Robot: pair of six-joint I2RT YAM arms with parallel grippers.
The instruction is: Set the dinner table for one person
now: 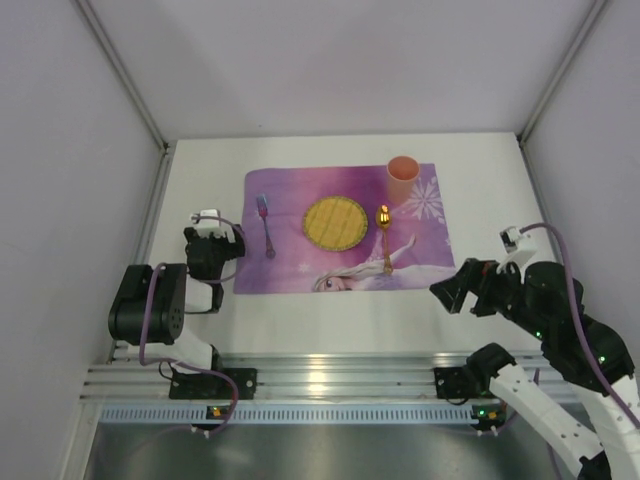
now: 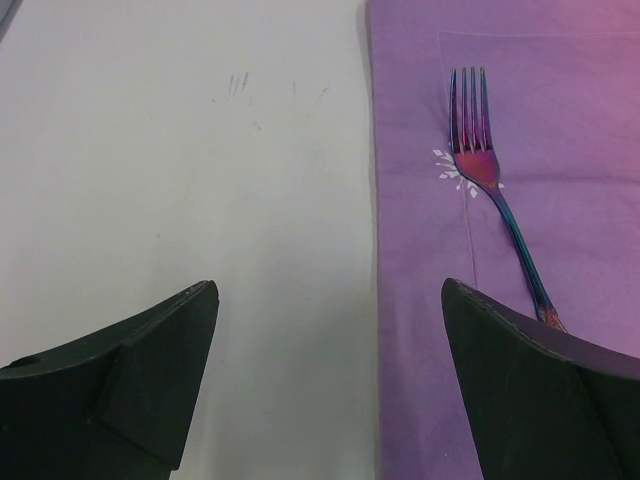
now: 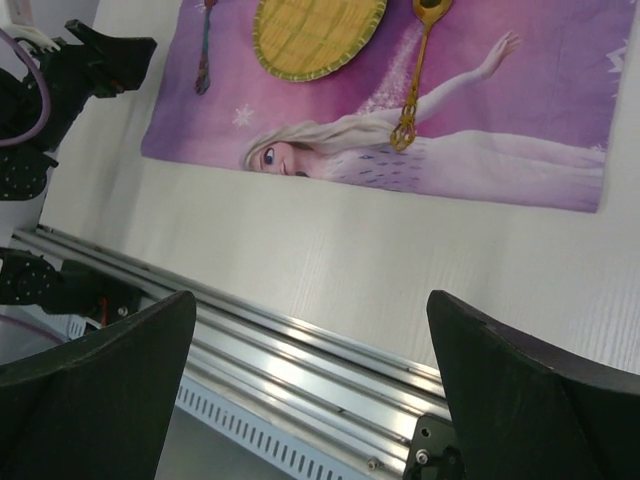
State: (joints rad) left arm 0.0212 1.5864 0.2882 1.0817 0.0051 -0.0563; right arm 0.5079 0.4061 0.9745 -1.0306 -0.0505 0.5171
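On the white dinner table (image 1: 330, 320) lies a purple snowflake placemat (image 1: 345, 270). On it are a yellow woven plate (image 1: 336, 222) in the middle, an iridescent fork (image 1: 266, 225) at its left, a gold spoon (image 1: 384, 235) at its right and a pink cup (image 1: 402, 176) at the far right corner. My left gripper (image 1: 218, 232) is open and empty, low over the mat's left edge; the fork (image 2: 492, 192) lies just ahead of it to the right. My right gripper (image 1: 452, 293) is open and empty, right of the mat's near right corner, and sees plate (image 3: 318, 35) and spoon (image 3: 415, 80).
A ribbed aluminium rail (image 1: 330, 378) runs along the table's near edge, also in the right wrist view (image 3: 280, 350). Grey walls and metal frame posts enclose the table on the left, right and far sides. The arm bases stand on the rail.
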